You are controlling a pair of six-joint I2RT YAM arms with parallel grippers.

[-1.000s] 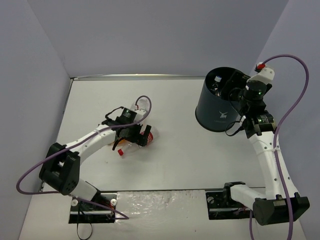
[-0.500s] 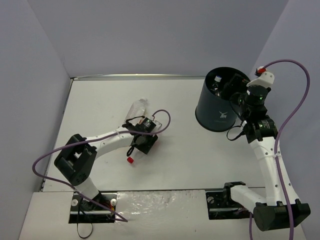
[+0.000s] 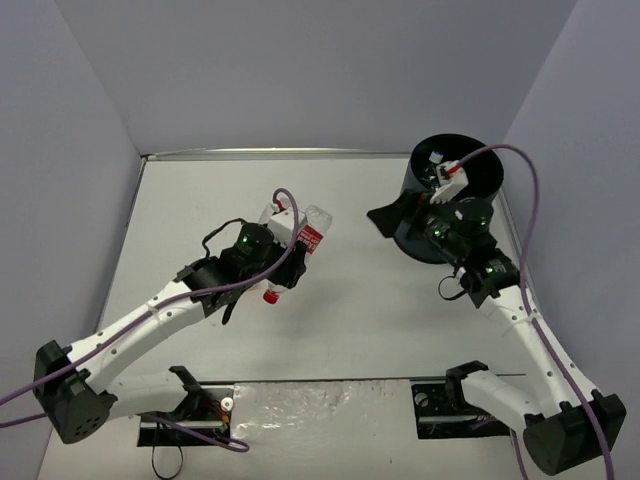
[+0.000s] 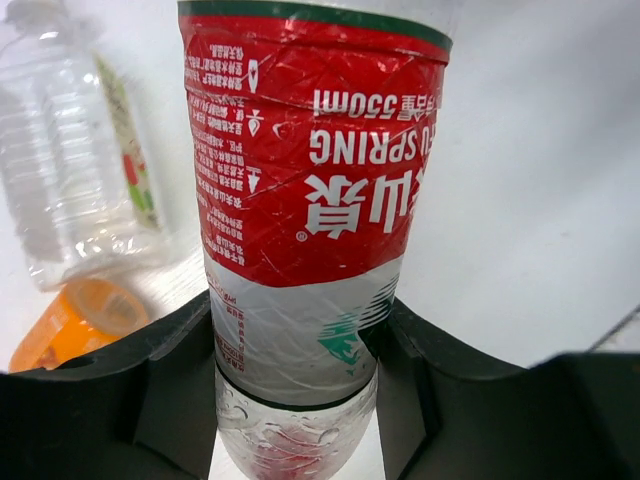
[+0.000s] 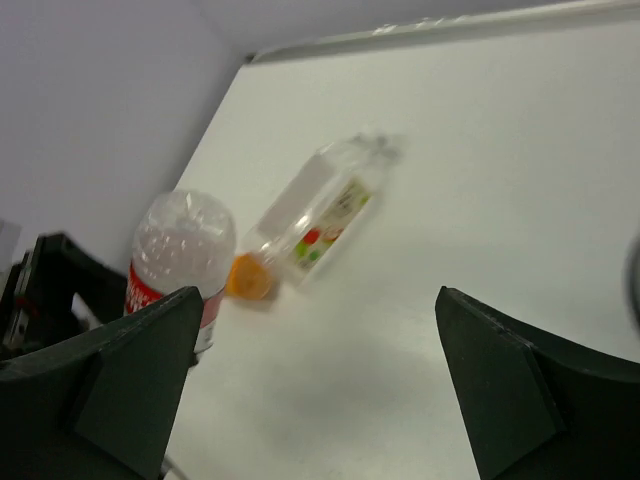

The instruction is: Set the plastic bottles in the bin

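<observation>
My left gripper (image 4: 300,390) is shut on a clear plastic bottle with a red label (image 4: 310,200), one jaw pressed to each side of it. From above, that bottle (image 3: 308,238) hangs clear of the table with its red cap (image 3: 268,296) pointing toward the near edge. A second clear bottle (image 4: 70,170) with an orange object by its base lies on the table beside it, and it also shows in the right wrist view (image 5: 320,205). My right gripper (image 5: 320,390) is open and holds nothing. It hangs just left of the dark round bin (image 3: 415,180).
A bottle top (image 3: 437,157) shows inside the bin at the back right. Grey walls close the table at the back and both sides. A purple cable (image 3: 530,200) loops over the right arm, partly above the bin's mouth.
My left gripper has shut on the red-label bottle and lifted it off the table, up and to the right. My right gripper has swung from over the bin to its left side.
</observation>
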